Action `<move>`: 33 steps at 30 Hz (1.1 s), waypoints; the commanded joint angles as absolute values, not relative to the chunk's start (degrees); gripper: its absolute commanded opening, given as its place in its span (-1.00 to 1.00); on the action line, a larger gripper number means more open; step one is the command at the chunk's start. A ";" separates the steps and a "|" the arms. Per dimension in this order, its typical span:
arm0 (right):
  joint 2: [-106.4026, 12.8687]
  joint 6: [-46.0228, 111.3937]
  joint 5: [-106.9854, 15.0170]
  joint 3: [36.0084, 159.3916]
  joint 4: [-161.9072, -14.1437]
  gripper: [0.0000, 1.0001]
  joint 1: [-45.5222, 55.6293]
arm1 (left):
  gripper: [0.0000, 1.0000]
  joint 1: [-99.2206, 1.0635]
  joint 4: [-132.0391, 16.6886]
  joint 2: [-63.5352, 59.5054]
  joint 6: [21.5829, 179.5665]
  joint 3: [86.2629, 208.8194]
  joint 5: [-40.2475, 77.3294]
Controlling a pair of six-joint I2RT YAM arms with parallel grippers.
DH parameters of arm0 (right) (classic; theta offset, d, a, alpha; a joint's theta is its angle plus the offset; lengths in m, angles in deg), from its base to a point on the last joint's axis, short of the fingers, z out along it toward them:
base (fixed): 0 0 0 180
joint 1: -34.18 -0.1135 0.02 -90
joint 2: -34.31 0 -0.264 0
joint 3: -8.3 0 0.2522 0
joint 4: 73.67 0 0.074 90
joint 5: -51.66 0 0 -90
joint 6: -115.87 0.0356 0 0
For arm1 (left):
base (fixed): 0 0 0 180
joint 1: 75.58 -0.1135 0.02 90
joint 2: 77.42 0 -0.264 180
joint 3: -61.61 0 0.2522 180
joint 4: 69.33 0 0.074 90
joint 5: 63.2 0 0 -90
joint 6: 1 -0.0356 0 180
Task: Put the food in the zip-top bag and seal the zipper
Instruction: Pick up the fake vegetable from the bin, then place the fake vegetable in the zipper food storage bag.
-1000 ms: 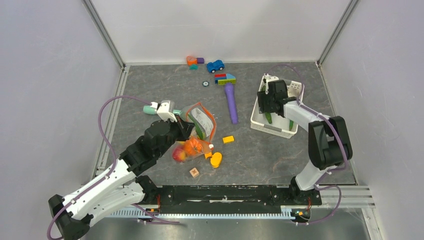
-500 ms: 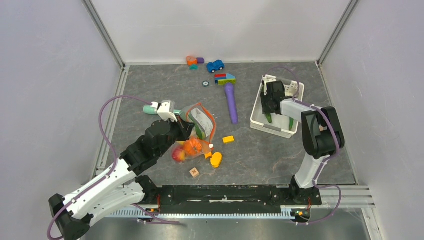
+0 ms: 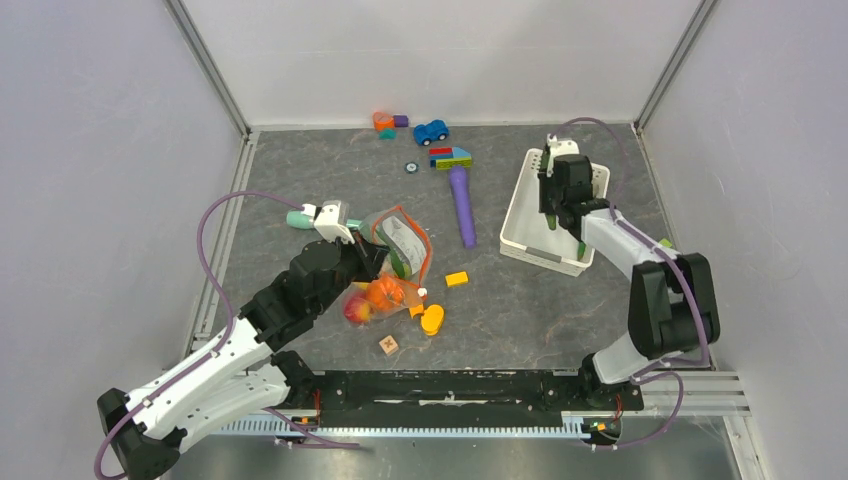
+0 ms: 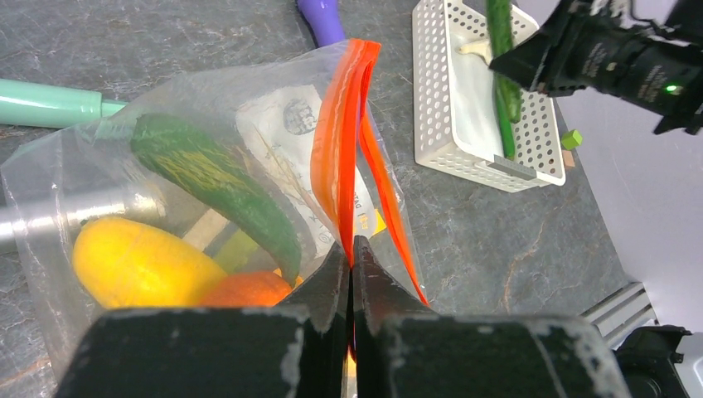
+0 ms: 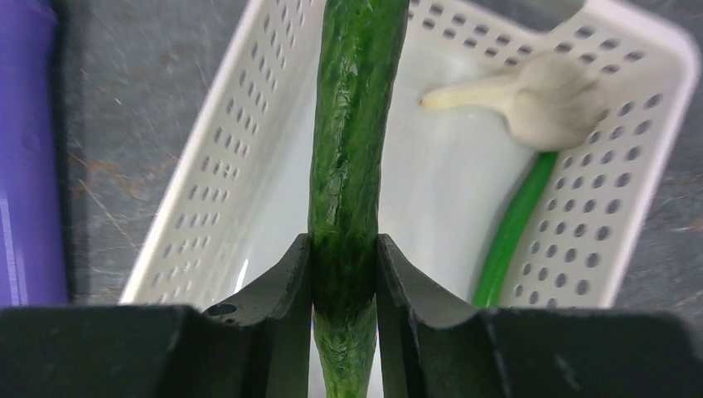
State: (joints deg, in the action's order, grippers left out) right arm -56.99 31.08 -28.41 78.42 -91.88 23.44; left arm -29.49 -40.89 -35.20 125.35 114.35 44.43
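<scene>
Zip-top bag [image 3: 398, 250] lies left of table centre, just beyond the left gripper [image 4: 352, 249], whose jaws are pinched tight on the zipper [image 4: 344, 149] at the mouth edge. Seen through the film are a yellow squash [image 4: 137, 261], an orange pumpkin [image 4: 244, 290] and a dark green vegetable [image 4: 215, 186]. The gripper body cuts off the pumpkin's lower half. Overhead, the left arm covers the bag's near-left part. Whether the red fruit [image 3: 357, 309] sits inside the film cannot be told.

Right gripper [image 5: 344, 253] clamps a long cucumber [image 5: 352, 124] over the white basket [image 5: 215, 191]. The cucumber's lower end runs out of frame. In the basket lie a garlic piece [image 5: 547, 95] and a thin green bean [image 5: 510, 228], its near end hidden behind a finger.

Surface is a dark grey marbled table [image 3: 520, 310] with pale walls on three sides. The basket stands near the right wall. A purple tool [image 3: 462, 205] lies between bag and basket, and an orange block [image 3: 457, 279] and a yellow block [image 3: 432, 320] lie just right of the bag. Bare tabletop separates these blocks from the basket.
</scene>
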 commanded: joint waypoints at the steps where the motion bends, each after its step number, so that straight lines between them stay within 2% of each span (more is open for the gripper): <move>1: -49.89 30.63 -27.77 77.13 -89.16 -0.70 23.68 | -0.96 -29.35 -42.56 -36.04 124.29 114.97 44.91; 6: -42.57 30.73 -37.23 74.60 -89.99 -0.75 23.66 | -0.96 -29.35 -42.59 -36.56 124.37 114.87 44.48; 10: -38.56 29.47 -57.90 73.40 -92.69 -0.77 23.55 | -0.96 -29.35 -42.74 -36.40 123.63 115.05 43.72; 13: -36.60 31.27 -74.05 72.19 -92.31 -0.88 22.06 | -0.96 -29.35 -42.61 -36.12 123.22 115.19 43.63; 17: -35.57 35.04 -83.64 71.05 -93.46 -0.90 15.37 | -0.96 -29.35 -42.55 -36.30 122.13 115.29 43.19; 23: -34.70 33.16 -88.10 71.25 -105.53 -0.90 4.02 | -0.96 -29.33 -43.62 -35.92 120.42 115.07 40.66; 33: -29.71 28.87 -84.05 77.67 -130.81 -0.95 2.25 | -0.96 -29.26 -45.90 -34.72 116.33 115.67 31.55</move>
State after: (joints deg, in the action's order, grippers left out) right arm -31.73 32.05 -84.89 72.17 -118.59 2.85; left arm -29.47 -42.38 -35.01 120.41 114.35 36.56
